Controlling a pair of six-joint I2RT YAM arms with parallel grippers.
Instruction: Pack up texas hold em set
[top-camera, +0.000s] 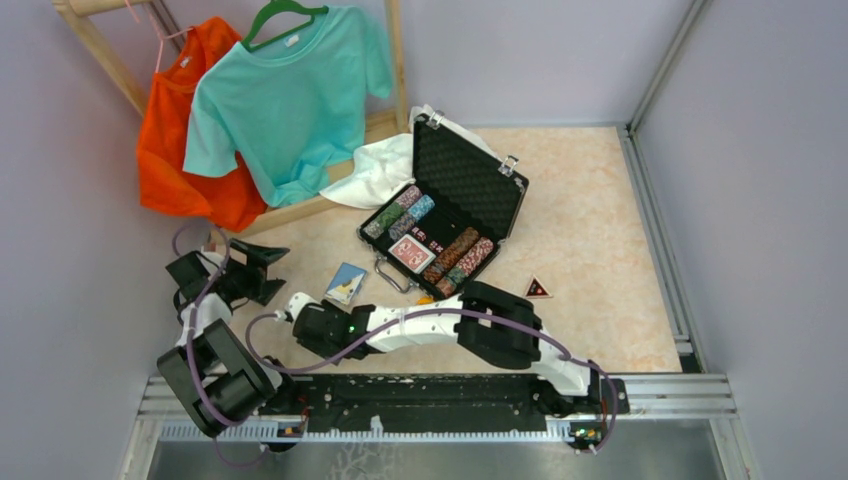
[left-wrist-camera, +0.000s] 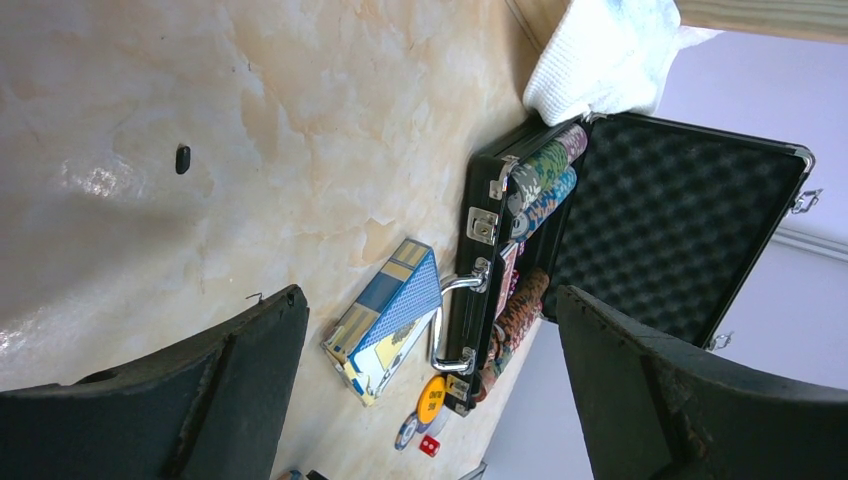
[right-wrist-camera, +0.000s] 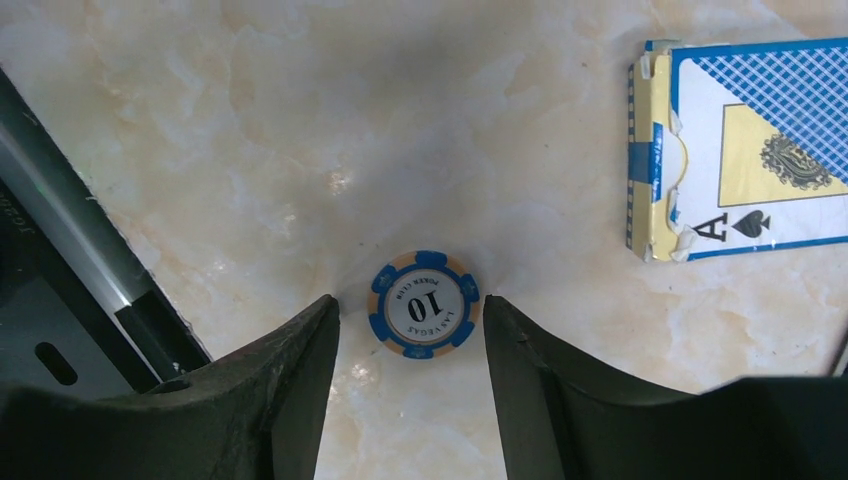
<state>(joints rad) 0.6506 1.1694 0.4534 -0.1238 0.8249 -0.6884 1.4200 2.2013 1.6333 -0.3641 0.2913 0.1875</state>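
"Chip (right-wrist-camera: 423, 304) first: it lies flat on the table (right-wrist-camera: 250, 120) between the fingers of the right gripper (right-wrist-camera: 410, 300), which stand slightly wider than it, not pinching."

"Thin and flat — they could ride over its rim, or flick it toward the blue deck (right-wrist-camera: 745, 150) just beyond."

"Left gripper (left-wrist-camera: 430, 295) hangs wide and empty. Farthest off, the case (top-camera: 470, 175) sits open, rows of chips (top-camera: 462, 255) inside."

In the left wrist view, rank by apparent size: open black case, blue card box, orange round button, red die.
Largest to smallest:
1. open black hinged case
2. blue cardboard card box
3. orange round button
4. red die
No two look alike.
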